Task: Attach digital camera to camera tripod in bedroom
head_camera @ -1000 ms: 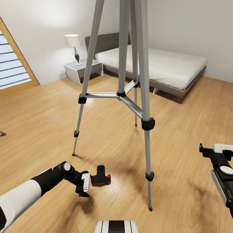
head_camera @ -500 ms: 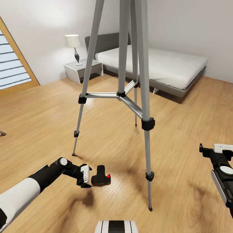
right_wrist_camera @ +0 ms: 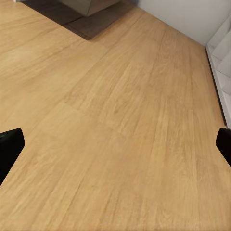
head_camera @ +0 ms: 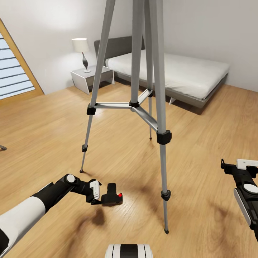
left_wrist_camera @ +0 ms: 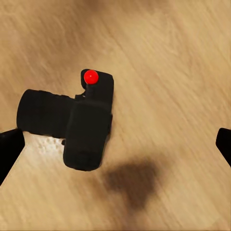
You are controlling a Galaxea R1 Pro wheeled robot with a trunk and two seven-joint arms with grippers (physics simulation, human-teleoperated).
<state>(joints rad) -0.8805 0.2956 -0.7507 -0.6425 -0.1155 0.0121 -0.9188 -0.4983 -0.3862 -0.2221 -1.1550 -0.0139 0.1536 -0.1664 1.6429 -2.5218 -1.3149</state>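
One digital camera (head_camera: 112,196), one camera tripod (head_camera: 138,104)

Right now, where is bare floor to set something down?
Bare wood floor runs between the camera tripod and the bed, and toward the nightstand. It is crowded by the digital camera, where the left gripper reaches.

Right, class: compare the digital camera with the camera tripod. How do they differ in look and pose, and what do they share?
The digital camera is small, boxy and all black with a red button; the camera tripod is tall, with silver legs and black joints. The digital camera sits on its base, while the camera tripod stands upright on spread legs. The left gripper is right beside the digital camera, not the camera tripod. Both rest on the wood floor.
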